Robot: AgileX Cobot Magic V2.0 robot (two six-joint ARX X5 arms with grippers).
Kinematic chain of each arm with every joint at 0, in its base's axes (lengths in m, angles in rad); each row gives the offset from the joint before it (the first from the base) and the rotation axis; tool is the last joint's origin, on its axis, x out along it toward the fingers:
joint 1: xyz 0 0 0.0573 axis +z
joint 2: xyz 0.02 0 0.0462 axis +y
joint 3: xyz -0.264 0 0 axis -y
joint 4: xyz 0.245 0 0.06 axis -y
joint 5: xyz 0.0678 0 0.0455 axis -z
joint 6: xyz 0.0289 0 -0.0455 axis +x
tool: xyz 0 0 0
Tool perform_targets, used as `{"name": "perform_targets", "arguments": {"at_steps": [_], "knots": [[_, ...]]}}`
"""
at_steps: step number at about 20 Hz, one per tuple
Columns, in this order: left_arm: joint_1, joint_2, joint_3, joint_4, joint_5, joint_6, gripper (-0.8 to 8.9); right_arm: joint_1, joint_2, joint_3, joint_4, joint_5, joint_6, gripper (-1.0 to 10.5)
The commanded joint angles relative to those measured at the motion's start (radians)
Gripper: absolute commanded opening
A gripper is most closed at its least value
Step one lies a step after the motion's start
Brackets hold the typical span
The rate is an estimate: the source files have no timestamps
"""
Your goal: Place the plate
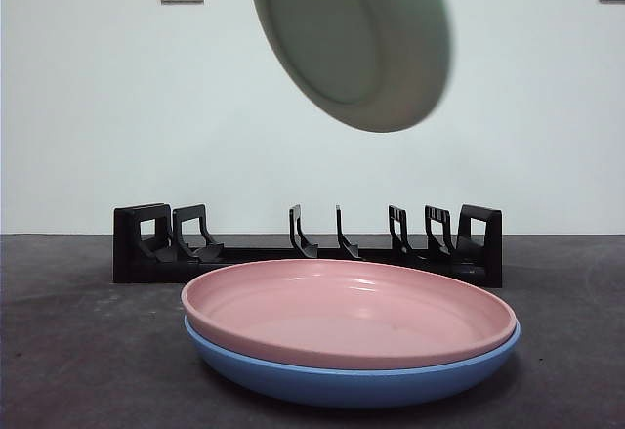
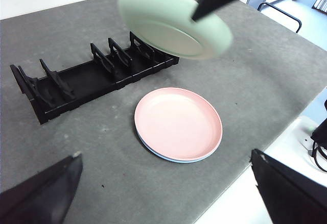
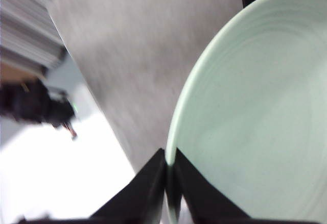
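A pale green plate [image 1: 352, 38] hangs tilted in the air above the black dish rack [image 1: 312, 248]. My right gripper [image 3: 169, 170] is shut on the rim of this green plate [image 3: 255, 117]; in the left wrist view its dark jaws reach the green plate [image 2: 173, 27] from above, over the dish rack [image 2: 87, 78]. My left gripper [image 2: 163, 193] is open, high above the table and away from everything. A pink plate [image 1: 347, 312] rests in a blue plate [image 1: 342, 380] in front of the rack.
The rack's slots hold nothing. The grey table [image 2: 265, 76] ends at an edge near the stacked pink plate [image 2: 179, 124], with a white surface and cables [image 2: 319, 142] beyond it.
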Motion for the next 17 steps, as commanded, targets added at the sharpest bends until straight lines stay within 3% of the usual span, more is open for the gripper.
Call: {"name": "perform_targets", "arguments": {"at_steps": [1,6,8,17], "knots": [[-0.007,0.005,0.018,0.027,-0.006,0.021,5.22,0.062,-0.003,0.021,-0.037,0.061,-0.037,0.1],[-0.007,0.005,0.018,0.086,-0.006,0.021,5.22,0.209,-0.032,0.021,-0.056,0.188,-0.037,0.1],[-0.007,0.007,0.018,0.105,-0.006,0.021,5.22,0.277,-0.035,0.02,-0.074,0.284,-0.037,0.1],[-0.007,0.019,0.018,0.115,-0.005,0.024,5.22,0.452,-0.035,-0.044,-0.073,0.53,0.011,0.1]]}}
